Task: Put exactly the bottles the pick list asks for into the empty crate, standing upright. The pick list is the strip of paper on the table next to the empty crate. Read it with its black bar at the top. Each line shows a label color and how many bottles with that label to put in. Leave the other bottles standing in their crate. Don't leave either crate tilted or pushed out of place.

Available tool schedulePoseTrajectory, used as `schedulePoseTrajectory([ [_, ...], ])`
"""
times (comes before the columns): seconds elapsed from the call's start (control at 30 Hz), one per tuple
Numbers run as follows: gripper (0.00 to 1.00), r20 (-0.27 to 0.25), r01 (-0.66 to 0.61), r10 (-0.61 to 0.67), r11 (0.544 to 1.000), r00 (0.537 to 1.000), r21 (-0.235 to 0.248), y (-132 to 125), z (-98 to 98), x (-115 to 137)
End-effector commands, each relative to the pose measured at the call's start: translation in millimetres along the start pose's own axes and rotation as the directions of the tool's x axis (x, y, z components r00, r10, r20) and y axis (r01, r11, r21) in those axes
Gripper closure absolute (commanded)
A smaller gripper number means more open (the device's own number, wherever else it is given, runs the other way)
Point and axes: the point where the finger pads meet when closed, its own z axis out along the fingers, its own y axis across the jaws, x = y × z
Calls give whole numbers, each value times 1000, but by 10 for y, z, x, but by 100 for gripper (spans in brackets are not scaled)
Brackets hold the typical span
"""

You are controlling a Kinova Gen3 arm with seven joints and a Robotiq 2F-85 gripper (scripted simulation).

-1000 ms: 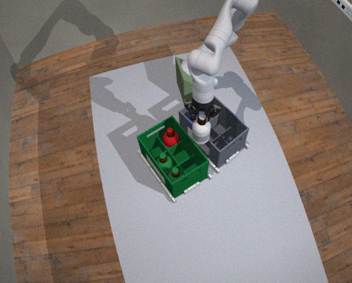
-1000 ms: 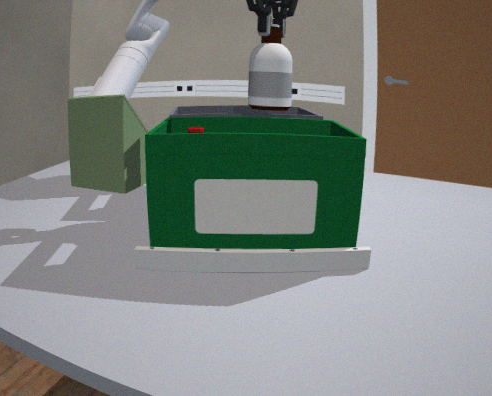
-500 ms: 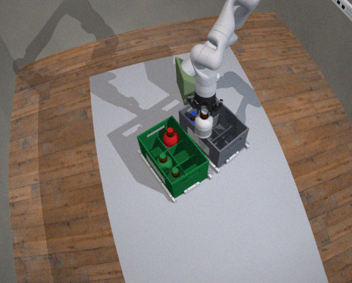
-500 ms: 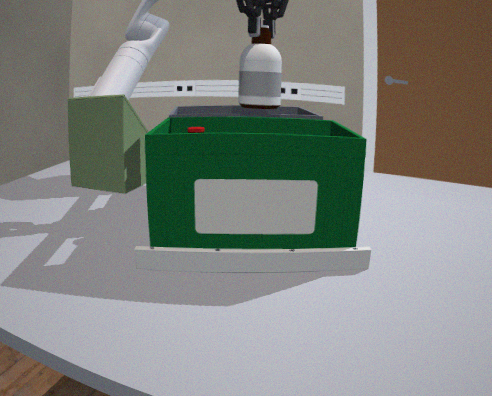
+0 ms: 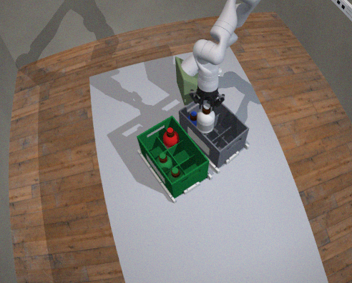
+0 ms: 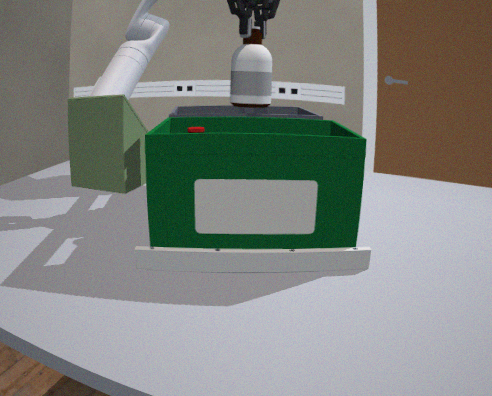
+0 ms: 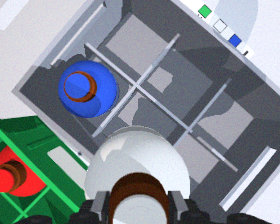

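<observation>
The hand (image 5: 206,104) is clamped on the brown neck of a white bottle (image 5: 205,121), which hangs upright straight below it. In the exterior view the hand (image 6: 252,26) pinches the neck just above the bottle's shoulder, and the bottle (image 6: 251,75), with its grey label band, has its base about level with the rim of the grey crate (image 6: 302,113). In the wrist view the fingers flank the brown neck, with the white dome of the bottle (image 7: 136,165) filling the lower middle.

Directly beneath the hand lies the grey crate (image 5: 234,141), split by dividers into compartments. The white bottle hangs over one of the compartments on the crate's side nearest the green crate. In the next compartment to one side, at a corner of the grey crate, a blue bottle (image 7: 87,90) stands upright, its blue cap ringed in brown (image 5: 193,117).

Just beyond the grey crate, on its far side from the green crate, the pick list (image 7: 224,27) lies on the bench (image 5: 216,229), showing green, white and blue squares in a row.

On the other side of the hand, the green crate (image 5: 191,179) sits right beside the grey one. It holds a red bottle (image 5: 170,138) nearest the hand and two green bottles (image 5: 164,161) farther along, all upright.

Behind the hand stands a pale green block (image 5: 184,83) at the arm's foot.
</observation>
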Motion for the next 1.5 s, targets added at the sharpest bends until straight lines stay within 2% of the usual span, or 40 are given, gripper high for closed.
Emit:
schedulePoseTrajectory([
  [0.0,90,2,0,0,1000,1000,1,8,-8,46],
  [0.3,90,2,0,0,1000,1000,0,48,-8,222],
  [1.47,90,2,0,0,1000,1000,0,56,-8,198],
])
